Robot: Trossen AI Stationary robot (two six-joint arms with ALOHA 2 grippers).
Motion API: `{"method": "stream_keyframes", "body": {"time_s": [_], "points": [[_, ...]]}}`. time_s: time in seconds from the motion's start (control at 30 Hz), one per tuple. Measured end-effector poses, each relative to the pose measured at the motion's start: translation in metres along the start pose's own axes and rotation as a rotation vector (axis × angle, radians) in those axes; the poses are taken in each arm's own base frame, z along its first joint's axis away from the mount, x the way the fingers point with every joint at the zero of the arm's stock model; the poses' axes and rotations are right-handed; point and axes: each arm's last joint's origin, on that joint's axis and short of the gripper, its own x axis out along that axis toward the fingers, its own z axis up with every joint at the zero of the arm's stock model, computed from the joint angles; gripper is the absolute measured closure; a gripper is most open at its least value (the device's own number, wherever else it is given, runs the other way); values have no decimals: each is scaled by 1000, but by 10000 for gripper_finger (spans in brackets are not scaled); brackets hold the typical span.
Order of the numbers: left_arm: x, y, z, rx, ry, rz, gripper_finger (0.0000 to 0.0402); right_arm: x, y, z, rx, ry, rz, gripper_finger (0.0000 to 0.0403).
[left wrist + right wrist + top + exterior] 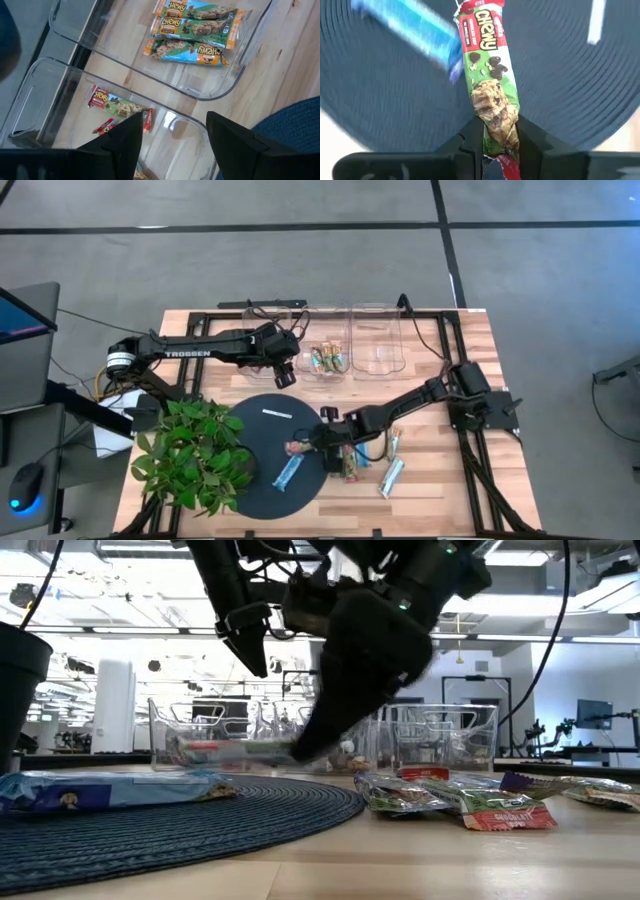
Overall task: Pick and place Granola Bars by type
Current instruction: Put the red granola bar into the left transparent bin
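My right gripper (303,448) (497,132) reaches from the table's right over the dark round mat (255,500) and is shut on a red and green bar (487,75). A blue bar (289,472) (110,788) lies flat on the mat beside it. Several more bars (350,462) (392,477) (395,442) lie on the wood right of the mat. My left gripper (284,372) (172,135) hangs open above the left clear bin (40,90), which holds red bars (117,105). The middle bin (327,360) holds orange and blue bars (192,27). My right gripper pinches the red and green bar between its two fingers (472,137) at one end (500,125), coming slanting down from the table's right. The bar runs on lengthwise past the fingertips toward the table's left. In the low view the bar (230,751) shows about level, above the mat.
A potted green plant (195,455) stands at the mat's left edge. A thin white strip (277,413) lies on the far part of the mat. A third clear bin (378,345) sits right of the middle bin. Bare wood lies near the table's right edge.
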Motion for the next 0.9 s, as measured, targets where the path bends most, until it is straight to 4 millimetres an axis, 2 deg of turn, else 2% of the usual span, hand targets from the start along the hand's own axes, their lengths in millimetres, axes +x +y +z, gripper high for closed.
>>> {"method": "stream_keyframes", "body": {"time_s": [0.23, 0.5, 0.73, 0.9], "points": [[0, 0, 0, 2, 3, 0, 188, -3, -34, -4, 132, 70, -123, 331], [0, 0, 0, 3, 2, -2, 188, -1, -66, -6, 234, 104, -173, 331], [0, -1, -1, 11, 10, -33, 188, -1, -72, -7, 254, 117, -71, 328], [0, -1, -1, 11, 10, -34, 188, -1, -69, -6, 250, 119, -48, 291]]}}
